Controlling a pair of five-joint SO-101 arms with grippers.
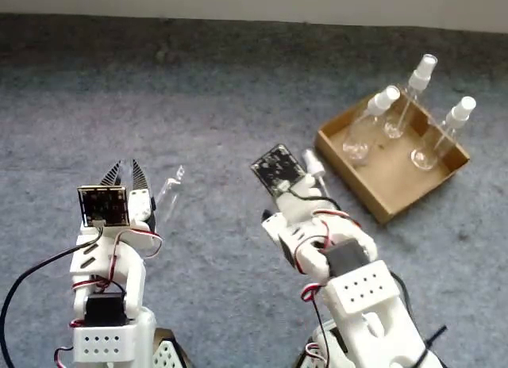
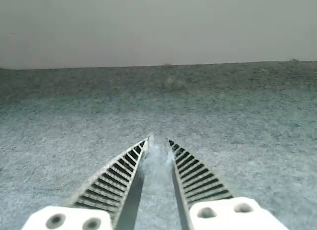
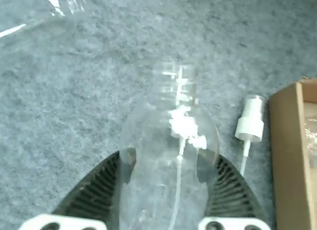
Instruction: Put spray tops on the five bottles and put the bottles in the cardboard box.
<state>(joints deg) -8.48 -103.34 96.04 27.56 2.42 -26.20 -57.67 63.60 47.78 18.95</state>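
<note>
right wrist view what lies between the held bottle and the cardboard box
A loose white spray top lies on the carpet between the bottle and the cardboard box, in the right wrist view.

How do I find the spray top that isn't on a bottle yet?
Find the cardboard box on the grey carpet. Just outside its wall, the spray top lies flat by itself. The three other white tops sit on bottles standing in the box. This one has no bottle, so its thin tube shows.
</note>
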